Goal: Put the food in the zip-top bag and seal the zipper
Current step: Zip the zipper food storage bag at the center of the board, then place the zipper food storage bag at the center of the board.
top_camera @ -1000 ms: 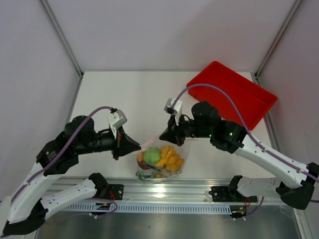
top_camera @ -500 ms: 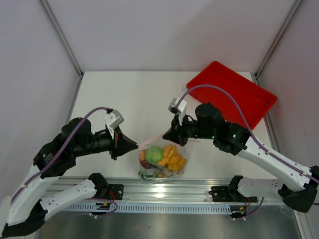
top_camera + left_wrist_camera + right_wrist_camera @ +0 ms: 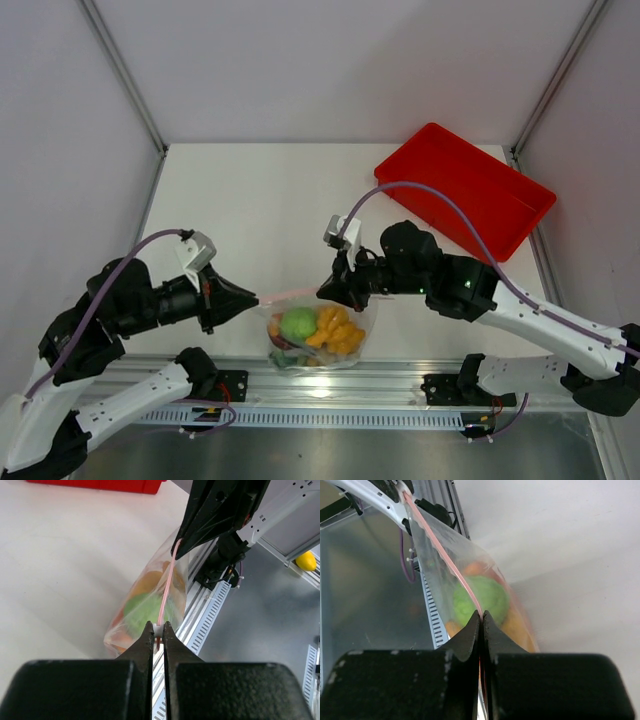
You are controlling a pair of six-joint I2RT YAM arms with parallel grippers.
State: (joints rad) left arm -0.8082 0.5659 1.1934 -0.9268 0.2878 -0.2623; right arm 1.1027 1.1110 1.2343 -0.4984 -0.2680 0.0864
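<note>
You had the left gripper closed tight on one end of the zipper and the right gripper closed tight partway along it. The thin pinkish-red strip ran taut and straight between them. My read is that you held it this way so the mouth stayed flat and lined up for sealing. I couldn't tell whether it was pressed shut along its whole length.

The zip-top bag hung below the strip at the middle of the table's near edge, beside the rail. It was clear, crinkly film, bulging. The food was all inside, sunk to the bottom: a smooth green ball, lumpy orange pieces and a bit of purple-red.

The red tray, rigid plastic, sat at the far right corner, well apart.
</note>
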